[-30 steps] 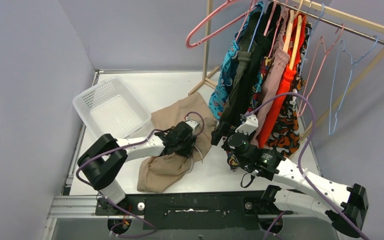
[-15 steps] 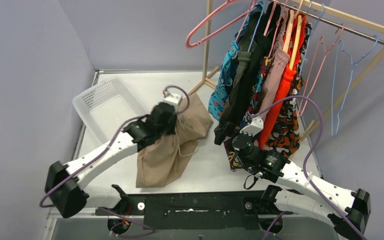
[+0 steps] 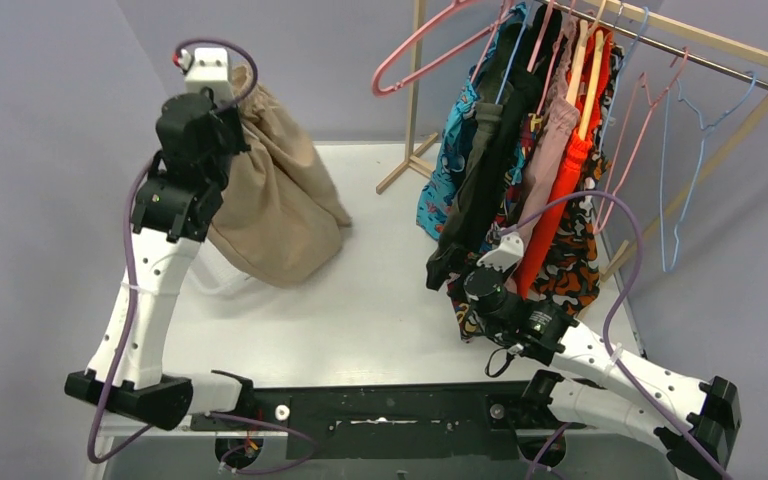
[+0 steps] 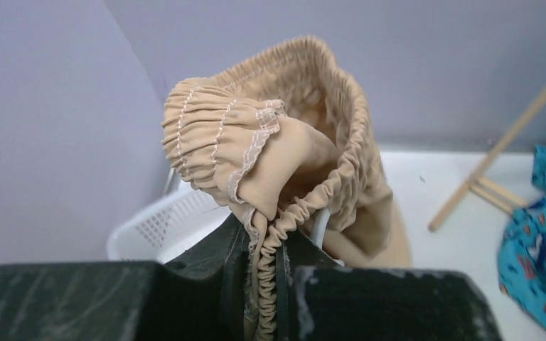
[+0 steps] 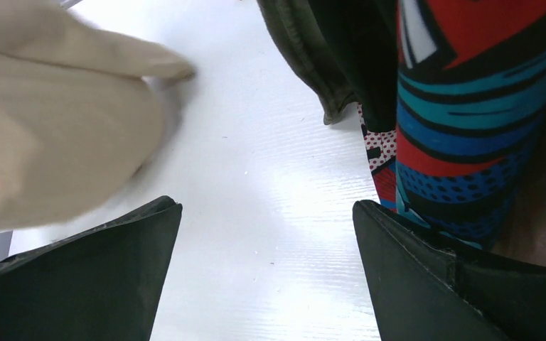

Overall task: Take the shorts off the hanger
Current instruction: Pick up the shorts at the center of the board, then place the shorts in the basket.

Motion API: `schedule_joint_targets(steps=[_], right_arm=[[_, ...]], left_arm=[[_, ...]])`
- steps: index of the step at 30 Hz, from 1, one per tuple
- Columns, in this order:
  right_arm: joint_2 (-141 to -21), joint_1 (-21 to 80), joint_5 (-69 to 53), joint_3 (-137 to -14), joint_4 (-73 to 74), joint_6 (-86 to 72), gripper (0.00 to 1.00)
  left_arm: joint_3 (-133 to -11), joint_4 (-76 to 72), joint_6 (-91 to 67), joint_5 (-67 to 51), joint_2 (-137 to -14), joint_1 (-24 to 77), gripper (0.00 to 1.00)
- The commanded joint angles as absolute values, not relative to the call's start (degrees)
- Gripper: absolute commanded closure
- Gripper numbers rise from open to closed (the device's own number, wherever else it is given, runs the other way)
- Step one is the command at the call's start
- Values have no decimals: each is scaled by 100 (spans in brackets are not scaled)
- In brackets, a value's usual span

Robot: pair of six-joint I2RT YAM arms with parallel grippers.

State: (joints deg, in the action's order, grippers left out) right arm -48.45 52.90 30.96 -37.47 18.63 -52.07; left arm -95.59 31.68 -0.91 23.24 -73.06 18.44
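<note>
Tan shorts (image 3: 282, 205) newly aloft over table (image 3: 390, 310)

You were working in a robotics lab test cell, not a home: plain lavender walls (image 3: 40, 120) boxed in a white table (image 3: 390, 300), and the robot arms (image 3: 600, 360) were bolted to a black base plate (image 3: 390, 420) beside an aluminium rail (image 3: 150, 412), with purple cables (image 3: 622, 262) looping along them. The laundry setting was staged on that table: a bare wooden rack (image 3: 720, 45) carrying wire hangers (image 3: 412, 42) and shorts (image 3: 560, 170), and a white plastic basket (image 4: 149, 227) by the wall.
</note>
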Motion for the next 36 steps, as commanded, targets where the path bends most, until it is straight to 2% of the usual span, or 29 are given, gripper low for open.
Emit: schedule_joint_targets(steps=[1,9,14,18,23,27,31,36], right_arm=[[-4983,5255,3076,-3875,1478,-5093,3],[-4960,5230,2993,-3806,1441,-5007,3],[-4942,5199,2949,-3778,1434,-4966,3],[-4936,5169,2903,-3729,1419,-4953,3],[-4933,5105,2786,-3659,1328,-4907,3],[-4910,5046,2693,-3699,1406,-4822,3],[-4868,4978,2684,-3627,1405,-4791,2],[-4866,4871,2569,-3721,1458,-4718,2]], left_arm=[[-10997,2991,380,2289,-7779,1595,100],[-12624,2742,1071,2719,-8410,1404,100],[-12768,2279,1791,3268,-8557,1369,100],[-12066,1811,2194,3753,-8523,1133,100],[-10910,1797,1568,3275,-8427,481,100],[-10565,2031,707,2270,-8640,-380,100],[-10726,2235,651,1390,-9088,-624,100],[-11668,2212,578,1664,-9492,-838,100]])
